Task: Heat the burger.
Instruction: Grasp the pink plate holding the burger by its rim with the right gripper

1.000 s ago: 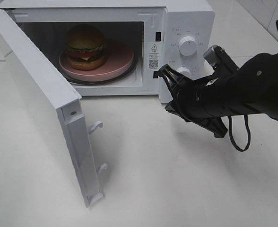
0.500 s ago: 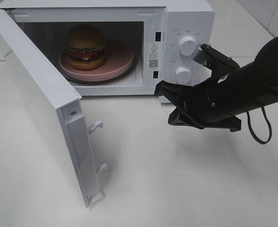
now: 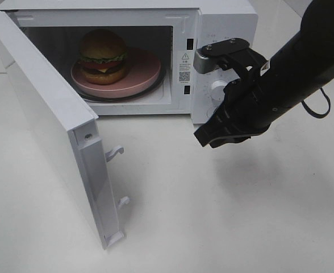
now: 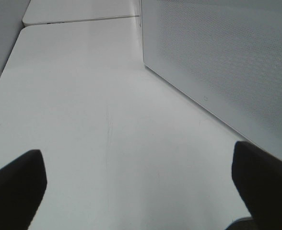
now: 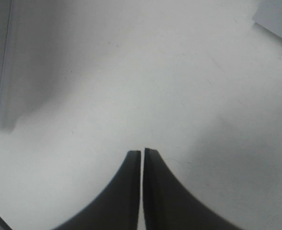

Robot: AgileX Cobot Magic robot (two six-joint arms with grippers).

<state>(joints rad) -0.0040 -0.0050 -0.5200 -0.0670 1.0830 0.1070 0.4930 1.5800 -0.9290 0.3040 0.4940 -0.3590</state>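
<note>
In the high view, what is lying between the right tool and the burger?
In the high view, from the right tool: a bare strip of table, the open microwave's lower front edge, then the pink plate under the burger.

Closed tool (image 5: 142,152) above white table (image 5: 131,81)

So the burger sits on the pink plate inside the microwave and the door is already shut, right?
Not quite: the door stands wide open, as the exterior high view shows. The burger does sit on the pink plate inside the microwave.
</note>
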